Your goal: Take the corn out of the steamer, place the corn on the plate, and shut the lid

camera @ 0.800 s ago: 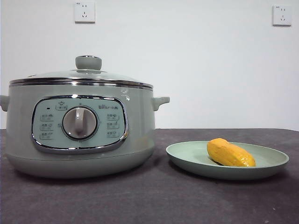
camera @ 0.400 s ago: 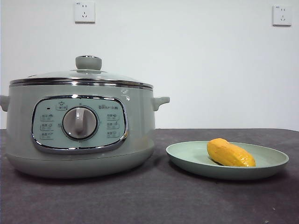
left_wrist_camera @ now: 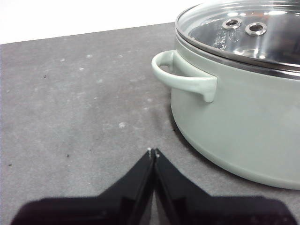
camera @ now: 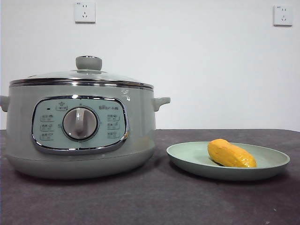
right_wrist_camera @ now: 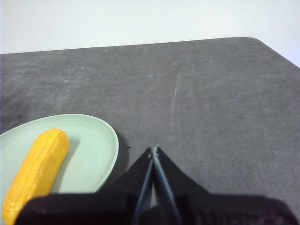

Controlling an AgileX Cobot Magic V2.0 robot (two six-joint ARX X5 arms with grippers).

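- Left of the front frame: steamer (camera: 79, 129) on the dark worktop (camera: 150, 201), with the lid (camera: 82, 77) seated on its rim.
- Lower right of the front frame: plate (camera: 187, 157) just beside the steamer, with the corn (camera: 231, 153) lying on it.
- Left claw (left_wrist_camera: 153, 152): jaws pressed together, empty, near the steamer's side handle (left_wrist_camera: 180, 77).
- Right claw (right_wrist_camera: 153, 151): jaws pressed together, empty, just beside the plate's rim.

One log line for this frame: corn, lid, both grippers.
corn: on plate | lid: on steamer | left gripper: shut, empty | right gripper: shut, empty
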